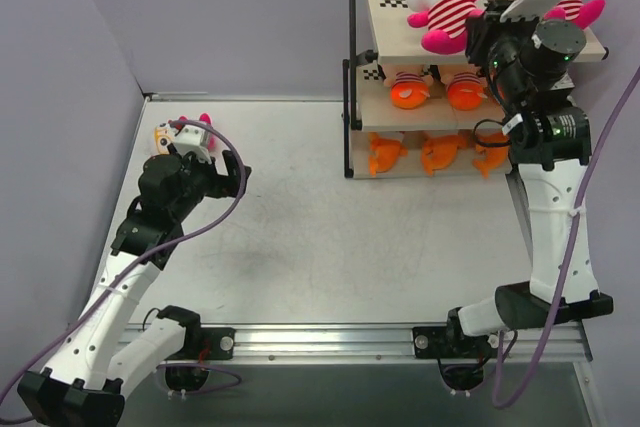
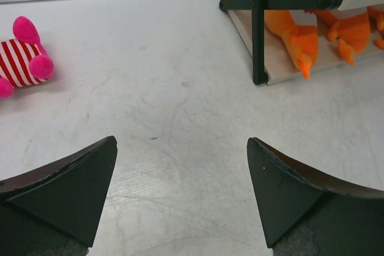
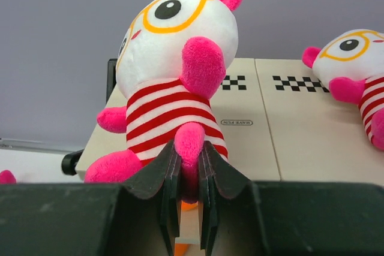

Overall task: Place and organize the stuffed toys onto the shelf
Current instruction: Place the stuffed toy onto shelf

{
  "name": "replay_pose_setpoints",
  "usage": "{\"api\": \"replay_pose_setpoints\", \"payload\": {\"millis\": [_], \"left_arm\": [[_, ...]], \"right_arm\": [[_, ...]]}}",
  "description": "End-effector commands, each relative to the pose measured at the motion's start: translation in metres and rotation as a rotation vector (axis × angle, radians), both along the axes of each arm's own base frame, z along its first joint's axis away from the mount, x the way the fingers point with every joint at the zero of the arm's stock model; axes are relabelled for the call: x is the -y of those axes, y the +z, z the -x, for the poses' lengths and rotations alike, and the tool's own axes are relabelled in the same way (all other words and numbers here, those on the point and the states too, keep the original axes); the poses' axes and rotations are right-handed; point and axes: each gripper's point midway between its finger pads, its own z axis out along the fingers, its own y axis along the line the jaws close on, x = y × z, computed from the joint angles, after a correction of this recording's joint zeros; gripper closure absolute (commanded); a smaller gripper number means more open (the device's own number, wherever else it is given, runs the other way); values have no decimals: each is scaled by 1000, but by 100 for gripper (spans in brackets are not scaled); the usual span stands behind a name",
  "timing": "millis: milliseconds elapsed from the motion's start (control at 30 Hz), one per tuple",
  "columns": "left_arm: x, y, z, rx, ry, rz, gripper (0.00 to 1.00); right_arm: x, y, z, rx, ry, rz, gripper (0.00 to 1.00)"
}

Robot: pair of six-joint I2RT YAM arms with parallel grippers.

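Right jaws pinching glasses toy (image 3: 174, 88) by pink limb, likely foot, atop shelf (image 3: 300, 142), left jaws wide open

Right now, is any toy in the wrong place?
Yes. One glasses toy lies on the table, away from the shelf. That looks odd because its two matches are already up on the top board: the seated twin, its foot pinched in the right fingers, and the far twin.
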Motion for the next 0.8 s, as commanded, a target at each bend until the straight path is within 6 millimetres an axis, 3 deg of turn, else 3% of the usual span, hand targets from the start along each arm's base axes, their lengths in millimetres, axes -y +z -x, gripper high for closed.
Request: {"api": "replay_pose_setpoints", "payload": {"millis": [0, 33, 133, 233, 767], "left_arm": [[-4, -2, -6, 35, 0, -60, 2], [-4, -8, -7, 25, 2, -69, 2], [-6, -22, -9, 7, 11, -97, 2], [-4, -32, -9, -7, 7, -111, 2], [-7, -43, -12, -38, 23, -175, 2]], "right_arm": [[2, 33, -3, 92, 84, -57, 100], [19, 33, -10, 93, 54, -62, 100], [33, 34, -23, 94, 61, -80, 100], [60, 29, -37, 84, 44, -107, 100], [85, -13, -80, -9, 41, -189, 100]]}}
